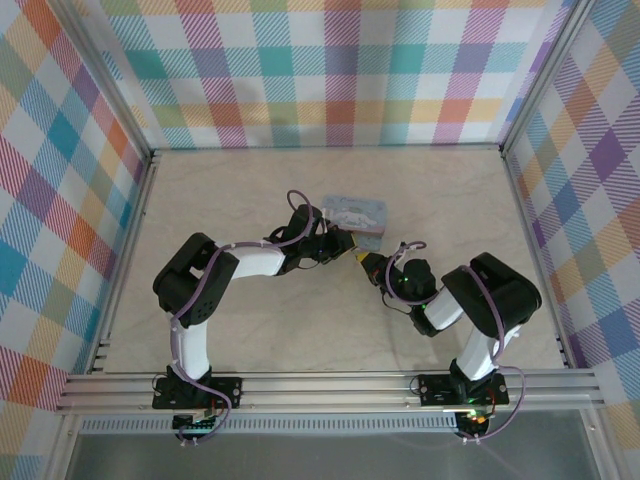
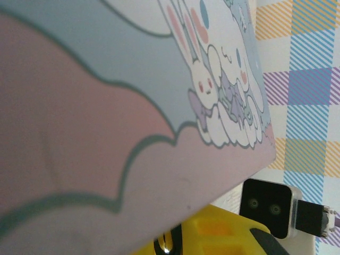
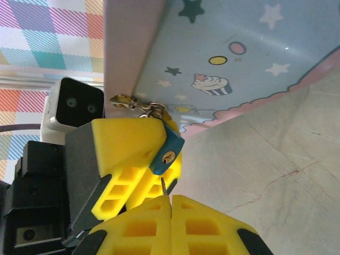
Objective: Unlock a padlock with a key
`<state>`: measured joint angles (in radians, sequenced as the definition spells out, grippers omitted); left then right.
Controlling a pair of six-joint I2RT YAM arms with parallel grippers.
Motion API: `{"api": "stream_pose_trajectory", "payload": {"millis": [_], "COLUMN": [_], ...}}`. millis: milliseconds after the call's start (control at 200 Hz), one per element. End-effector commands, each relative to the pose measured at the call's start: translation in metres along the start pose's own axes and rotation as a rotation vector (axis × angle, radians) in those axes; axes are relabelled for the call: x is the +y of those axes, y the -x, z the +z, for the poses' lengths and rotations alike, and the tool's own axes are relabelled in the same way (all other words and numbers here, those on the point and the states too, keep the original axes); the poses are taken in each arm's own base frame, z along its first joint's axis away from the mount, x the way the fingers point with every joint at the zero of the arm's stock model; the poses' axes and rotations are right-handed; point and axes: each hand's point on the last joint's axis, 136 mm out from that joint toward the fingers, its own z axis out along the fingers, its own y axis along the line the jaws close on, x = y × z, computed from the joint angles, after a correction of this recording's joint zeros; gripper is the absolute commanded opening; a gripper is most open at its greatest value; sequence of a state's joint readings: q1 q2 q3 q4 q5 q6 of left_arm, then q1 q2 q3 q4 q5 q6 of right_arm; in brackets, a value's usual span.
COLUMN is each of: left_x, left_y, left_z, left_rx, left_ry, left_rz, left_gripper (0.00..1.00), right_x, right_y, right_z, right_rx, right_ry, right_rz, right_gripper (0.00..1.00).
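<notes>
Padlock [image 3: 166, 154], a small blue block with a brass keyhole turned toward the right wrist camera. Sits pinched between the yellow plastic fingers of the left gripper [image 3: 151, 169], shackle end up beside a small brass ring [image 3: 123, 99]. Hangs just in front of the pale blue and pink cartoon tin [image 3: 249, 48], near the middle of the marbled beige table [image 3: 281, 175]. Just below the keyhole, a thin metal key [image 3: 162, 186], standing out of the right gripper [image 3: 171, 204], jaws pressed together on its hidden head.

Judged to be the insertion step. Line the blade up with the slot before pushing. Advance slowly along the keyhole's axis, not at a slant. Hold the left grip firm against any swivel of the lock body. Turn only once fully seated.

Blade tip touching the keyhole or just short of it: cannot tell. Blade profile and orientation too thin to read. Shackle mostly covered by the upper yellow finger, so locked or sprung, impossible to say. Padlock clear of the table, not resting on it.
</notes>
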<state>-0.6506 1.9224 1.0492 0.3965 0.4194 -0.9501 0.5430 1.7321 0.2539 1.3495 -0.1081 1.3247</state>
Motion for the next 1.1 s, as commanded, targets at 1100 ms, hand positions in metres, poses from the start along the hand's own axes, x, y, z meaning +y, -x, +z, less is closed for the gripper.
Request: {"api": "stream_pose_trajectory", "payload": {"millis": [1100], "left_x": [-0.025], "left_y": [0.008], "left_z": [-0.011], "left_rx": [-0.027], "left_ry": [-0.111], "left_rz": [-0.006], "left_gripper": [0.12], "right_x": [0.022], "right_y": [0.009], "right_z": [0.004], "right_rx": [-0.045], "right_ry": [0.073], "right_rz": [-0.047], "right_gripper": [0.0]}}
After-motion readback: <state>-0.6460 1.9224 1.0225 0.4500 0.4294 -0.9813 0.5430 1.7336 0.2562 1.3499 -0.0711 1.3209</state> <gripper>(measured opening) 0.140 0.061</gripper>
